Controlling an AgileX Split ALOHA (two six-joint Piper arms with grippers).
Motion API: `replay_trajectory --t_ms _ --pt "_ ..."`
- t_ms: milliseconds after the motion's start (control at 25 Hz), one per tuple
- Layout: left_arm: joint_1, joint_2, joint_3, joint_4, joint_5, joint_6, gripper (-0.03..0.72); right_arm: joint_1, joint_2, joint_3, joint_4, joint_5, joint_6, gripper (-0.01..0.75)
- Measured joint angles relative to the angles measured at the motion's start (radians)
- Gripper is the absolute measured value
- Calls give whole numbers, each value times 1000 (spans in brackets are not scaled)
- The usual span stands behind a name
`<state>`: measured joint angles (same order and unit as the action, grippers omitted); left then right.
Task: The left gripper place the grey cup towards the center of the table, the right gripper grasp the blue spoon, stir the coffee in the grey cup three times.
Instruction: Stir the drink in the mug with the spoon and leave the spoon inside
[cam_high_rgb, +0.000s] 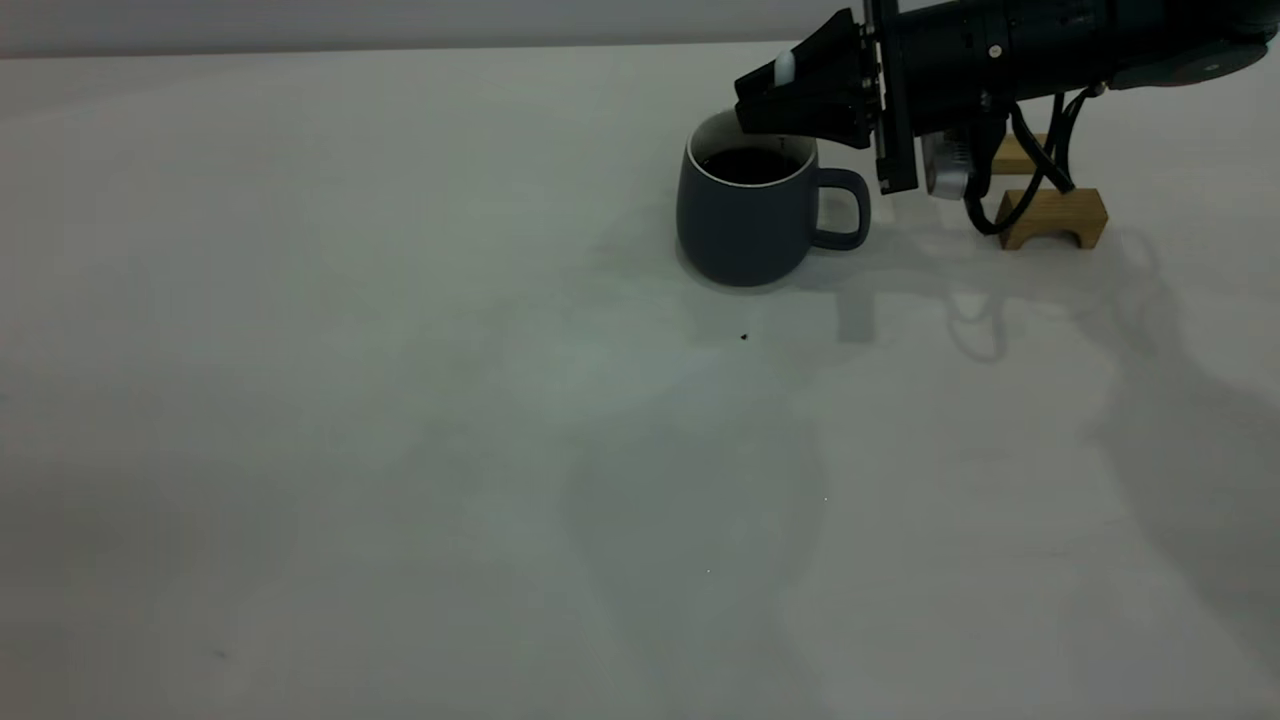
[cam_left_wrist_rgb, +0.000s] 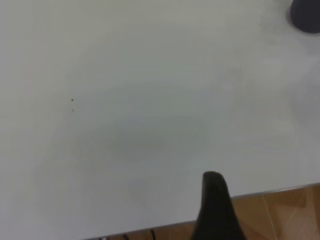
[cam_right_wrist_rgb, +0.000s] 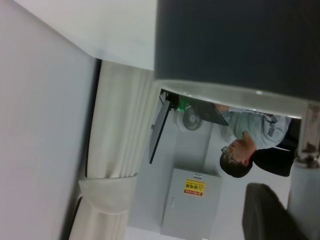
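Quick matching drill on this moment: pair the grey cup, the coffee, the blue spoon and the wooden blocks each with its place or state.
Things:
1. grey cup
2. coffee
3. blue spoon
4. wooden blocks

Places or states:
A. pale tip poking up from the right gripper
B. on the table, handle toward the blocks
C. behind the right arm's cables
D. dark surface inside the cup

Pairs: 1-B, 2-D, 3-A, 4-C

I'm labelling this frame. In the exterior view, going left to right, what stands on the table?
Grey cup with coffee → right pincer holding the blue spoon above the cup's rim → wooden block.
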<state>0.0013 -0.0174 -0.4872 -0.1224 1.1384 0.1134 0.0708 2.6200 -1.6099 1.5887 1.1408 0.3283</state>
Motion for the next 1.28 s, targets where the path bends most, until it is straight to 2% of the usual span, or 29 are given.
replay_trajectory --t_ms 280,600,720,1080,1280 --pt "0 0 0 0 0 0 585 44 0 0 95 2 131 105" --pt "0 0 0 0 0 0 585 42 0 0 118 -2 202 105" --pt "0 0 0 0 0 0 585 42 0 0 113 -5 203 136" --pt "0 0 0 0 0 0 585 42 0 0 77 -5 166 519" --pt "0 0 0 0 0 0 585 42 -35 0 15 -9 44 621"
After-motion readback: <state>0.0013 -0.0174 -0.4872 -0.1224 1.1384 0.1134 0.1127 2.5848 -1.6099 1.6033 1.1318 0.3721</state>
